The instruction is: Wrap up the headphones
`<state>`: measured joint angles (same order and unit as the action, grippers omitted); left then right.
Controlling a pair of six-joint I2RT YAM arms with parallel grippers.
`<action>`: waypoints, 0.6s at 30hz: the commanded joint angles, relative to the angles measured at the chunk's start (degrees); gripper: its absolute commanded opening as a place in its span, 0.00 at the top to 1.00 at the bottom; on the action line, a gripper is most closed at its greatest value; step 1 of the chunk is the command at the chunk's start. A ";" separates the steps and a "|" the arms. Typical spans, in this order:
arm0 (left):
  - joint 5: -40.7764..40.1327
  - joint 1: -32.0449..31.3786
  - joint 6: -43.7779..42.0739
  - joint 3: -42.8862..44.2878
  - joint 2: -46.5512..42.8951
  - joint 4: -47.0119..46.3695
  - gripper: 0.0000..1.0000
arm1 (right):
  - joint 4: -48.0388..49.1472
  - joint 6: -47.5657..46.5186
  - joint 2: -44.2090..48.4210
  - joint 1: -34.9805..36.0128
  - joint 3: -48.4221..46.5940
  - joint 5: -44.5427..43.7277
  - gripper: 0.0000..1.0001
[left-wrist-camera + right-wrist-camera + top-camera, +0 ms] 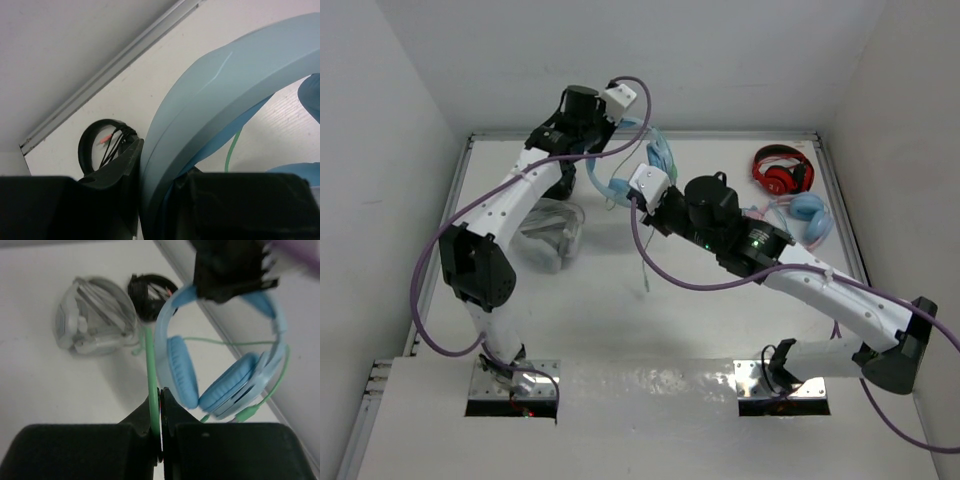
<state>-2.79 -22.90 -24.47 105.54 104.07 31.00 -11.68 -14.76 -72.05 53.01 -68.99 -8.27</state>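
The headphones (pixel 182 371) are light blue, their cable (pixel 151 385) pale green.

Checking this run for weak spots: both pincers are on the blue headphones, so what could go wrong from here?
The right pincer pinches the thin cable; a hard pull might strain it or let it slip out. The left pincer holds only the headband, so the cups may swing while winding. Slack cable could snag the grey pair nearby.
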 commanded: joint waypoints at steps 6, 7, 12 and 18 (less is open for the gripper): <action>-1.78 -1.98 -2.51 -6.13 -3.17 -5.78 1.00 | 4.39 0.18 0.51 -0.10 -7.82 -0.24 1.00; -1.87 -1.98 -2.51 -6.57 -3.43 -5.95 1.00 | 4.47 -0.52 0.51 -0.02 -7.65 -2.08 1.00; 1.72 -1.98 -3.56 -8.50 -6.51 -5.26 1.00 | 5.27 -3.70 0.42 -4.31 -5.10 -14.22 1.00; 7.44 -4.51 -8.74 -13.15 -11.78 -0.95 1.00 | 5.45 -0.53 -2.20 -18.29 -4.92 -14.58 1.00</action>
<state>-0.10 -25.15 -30.55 93.38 98.76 30.96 -9.08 -16.36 -72.73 38.35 -73.25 -19.22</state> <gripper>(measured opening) 0.182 0.002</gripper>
